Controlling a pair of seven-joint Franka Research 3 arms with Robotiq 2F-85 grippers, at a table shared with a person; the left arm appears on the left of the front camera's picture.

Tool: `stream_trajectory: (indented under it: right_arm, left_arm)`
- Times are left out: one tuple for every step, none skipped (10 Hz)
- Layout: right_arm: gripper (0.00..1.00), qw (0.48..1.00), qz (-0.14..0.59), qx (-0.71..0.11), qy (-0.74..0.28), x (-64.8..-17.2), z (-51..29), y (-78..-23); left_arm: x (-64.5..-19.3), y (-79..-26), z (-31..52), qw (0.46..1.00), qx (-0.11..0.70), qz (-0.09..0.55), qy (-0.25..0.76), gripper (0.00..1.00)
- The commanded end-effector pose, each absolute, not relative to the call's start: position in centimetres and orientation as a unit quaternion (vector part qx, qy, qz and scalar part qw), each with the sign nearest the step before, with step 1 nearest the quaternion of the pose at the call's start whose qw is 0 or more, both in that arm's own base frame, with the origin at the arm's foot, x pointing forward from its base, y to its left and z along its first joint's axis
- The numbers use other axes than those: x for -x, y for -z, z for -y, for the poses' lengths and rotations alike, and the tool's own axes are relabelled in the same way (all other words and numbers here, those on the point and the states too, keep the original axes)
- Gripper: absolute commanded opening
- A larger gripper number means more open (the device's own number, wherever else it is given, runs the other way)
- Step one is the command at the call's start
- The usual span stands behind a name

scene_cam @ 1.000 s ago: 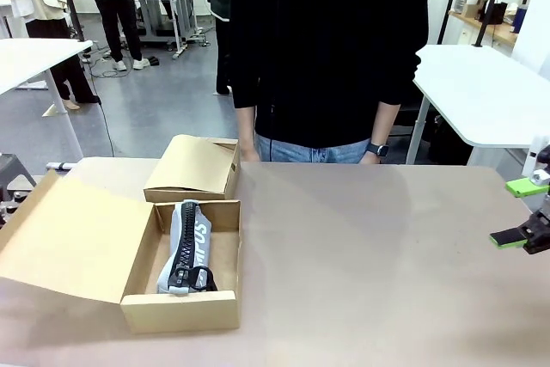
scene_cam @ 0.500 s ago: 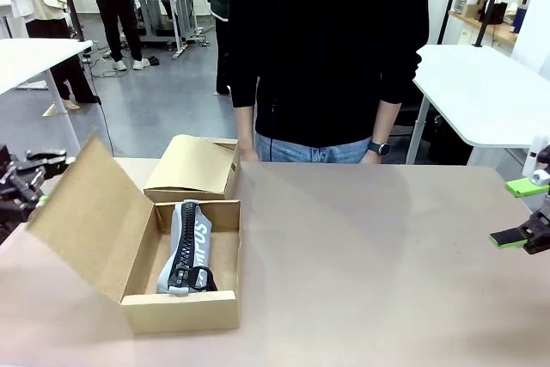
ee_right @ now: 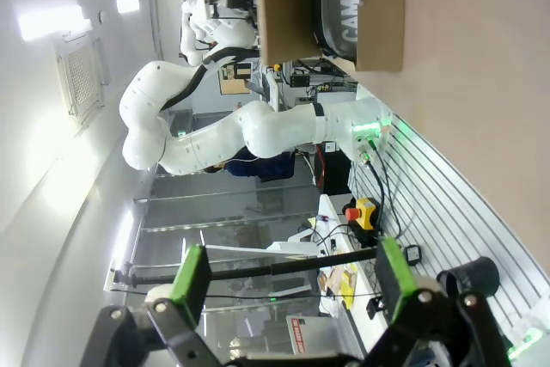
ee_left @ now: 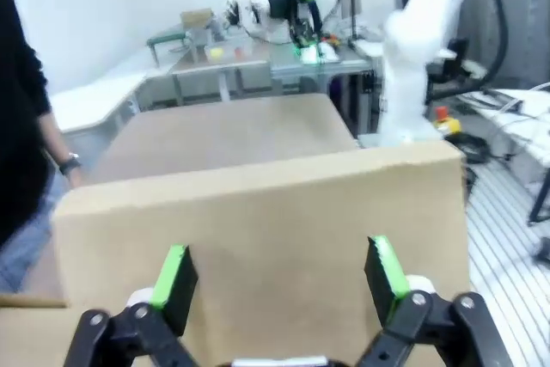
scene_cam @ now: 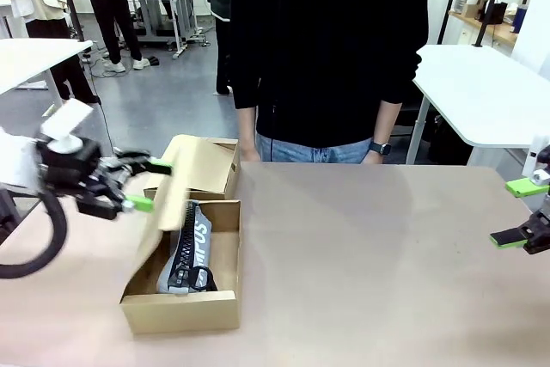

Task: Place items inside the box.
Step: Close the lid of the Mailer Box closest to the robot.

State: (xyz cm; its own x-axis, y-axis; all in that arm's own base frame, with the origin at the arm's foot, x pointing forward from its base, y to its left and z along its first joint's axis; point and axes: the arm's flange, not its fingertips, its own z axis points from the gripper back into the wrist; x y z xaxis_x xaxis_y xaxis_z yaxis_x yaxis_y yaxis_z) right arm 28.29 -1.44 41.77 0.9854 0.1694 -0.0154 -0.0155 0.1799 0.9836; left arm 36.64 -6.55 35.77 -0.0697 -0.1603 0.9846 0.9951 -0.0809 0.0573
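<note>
We see the left gripper (scene_cam: 142,184) with fingers spread, empty, pressed against the outside of the box lid (scene_cam: 176,186), which stands nearly upright. The right gripper (scene_cam: 518,212) rests open, well apart. The grey zipped pouch (scene_cam: 189,247) already lies inside the cardboard box (scene_cam: 180,311). We judge loading done, closing left

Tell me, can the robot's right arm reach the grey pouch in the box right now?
Probably not easily: the right tool sits open at the table's far edge, the grey pouch lies deep in the box, and the lid stands half-raised.
</note>
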Motion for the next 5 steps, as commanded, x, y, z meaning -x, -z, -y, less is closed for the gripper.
stream_trajectory:
  right_arm:
    - [1.00,0.760,-0.064,-0.645,-0.049,-28.3,1.3,-42.4]
    - [1.00,0.760,-0.064,-0.645,-0.049,-28.3,1.3,-42.4]
    - [1.00,0.760,-0.064,-0.645,-0.049,-28.3,1.3,-42.4]
    - [1.00,0.760,-0.064,-0.645,-0.049,-28.3,1.3,-42.4]
    - [1.00,0.760,-0.064,-0.645,-0.049,-28.3,1.3,-42.4]
  left_arm:
    - [-31.1,-31.4,9.8,0.524,0.464,0.421,0.577,1.00]
    - [-30.8,-29.8,10.2,0.538,0.469,0.390,0.582,1.00]
    - [-30.7,-28.9,10.3,0.547,0.459,0.383,0.586,1.00]
    - [-30.5,-28.3,10.3,0.551,0.450,0.377,0.593,1.00]
    - [-30.5,-27.8,10.1,0.554,0.438,0.373,0.602,1.00]
